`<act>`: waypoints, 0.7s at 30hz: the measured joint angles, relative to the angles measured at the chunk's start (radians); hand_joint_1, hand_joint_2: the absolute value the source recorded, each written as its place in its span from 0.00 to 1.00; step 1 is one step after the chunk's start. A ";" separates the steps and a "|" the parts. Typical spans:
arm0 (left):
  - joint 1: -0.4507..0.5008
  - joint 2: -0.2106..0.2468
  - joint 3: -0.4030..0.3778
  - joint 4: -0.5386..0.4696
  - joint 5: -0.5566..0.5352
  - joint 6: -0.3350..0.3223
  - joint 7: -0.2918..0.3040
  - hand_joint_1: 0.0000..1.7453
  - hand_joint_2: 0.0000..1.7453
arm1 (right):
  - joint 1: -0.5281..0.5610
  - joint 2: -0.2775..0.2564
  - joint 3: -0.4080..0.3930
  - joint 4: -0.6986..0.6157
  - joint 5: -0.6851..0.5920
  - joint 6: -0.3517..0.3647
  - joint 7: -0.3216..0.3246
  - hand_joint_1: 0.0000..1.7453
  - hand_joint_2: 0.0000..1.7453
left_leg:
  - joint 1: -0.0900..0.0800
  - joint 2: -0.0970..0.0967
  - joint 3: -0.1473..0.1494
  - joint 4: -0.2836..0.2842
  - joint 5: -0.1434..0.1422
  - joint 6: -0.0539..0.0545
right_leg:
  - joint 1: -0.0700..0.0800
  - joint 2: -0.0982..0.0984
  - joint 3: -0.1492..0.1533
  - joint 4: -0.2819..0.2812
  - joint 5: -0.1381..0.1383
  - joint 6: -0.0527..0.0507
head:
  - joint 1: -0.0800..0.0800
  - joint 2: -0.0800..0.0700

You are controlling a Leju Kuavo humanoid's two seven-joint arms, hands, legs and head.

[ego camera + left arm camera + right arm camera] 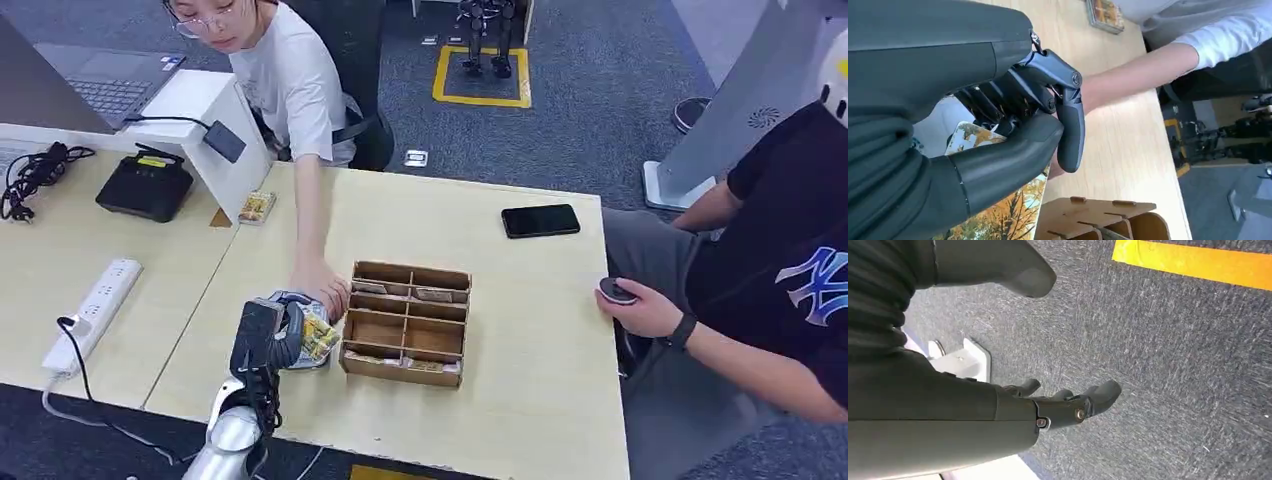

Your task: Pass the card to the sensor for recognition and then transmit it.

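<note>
Card with a yellow autumn-tree picture (318, 338) sits pinched between the thumb and dark fingers of the robot's left hand (272, 335), low over the pale wooden table (520, 330) just left of the brown wooden divided box (406, 322). A white-sleeved person's hand (322, 287) holds the sensor beneath it. Right hand (1068, 402) hangs above grey carpet, fingers apart, holding nothing

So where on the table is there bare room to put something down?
Bare wood lies between the box and the phone, and right of the box. Left of it is crowded: the left robot hand, card, a person's hand.
</note>
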 joint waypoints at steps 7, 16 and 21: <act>0.001 -0.002 -0.050 0.007 0.025 -0.040 0.009 1.00 1.00 | -0.005 0.000 -0.002 0.000 0.013 0.001 0.000 0.00 1.00 | 0.000 0.000 0.000 0.000 0.000 0.000 | 0.000 0.000 0.000 0.000 0.000 0.000 | 0.000 0.000; 0.007 0.001 -0.076 0.008 0.038 -0.060 0.010 1.00 1.00 | -0.008 0.000 -0.004 0.000 0.023 0.002 -0.002 0.00 1.00 | 0.000 0.000 0.000 0.000 0.000 0.000 | 0.000 0.000 0.000 0.000 0.000 0.000 | 0.000 0.000; 0.007 0.002 -0.078 0.008 0.038 -0.060 0.011 1.00 1.00 | -0.008 0.000 -0.004 0.000 0.023 0.002 -0.002 0.00 1.00 | 0.000 0.000 0.000 0.000 0.000 0.000 | 0.000 0.000 0.000 0.000 0.000 0.000 | 0.000 0.000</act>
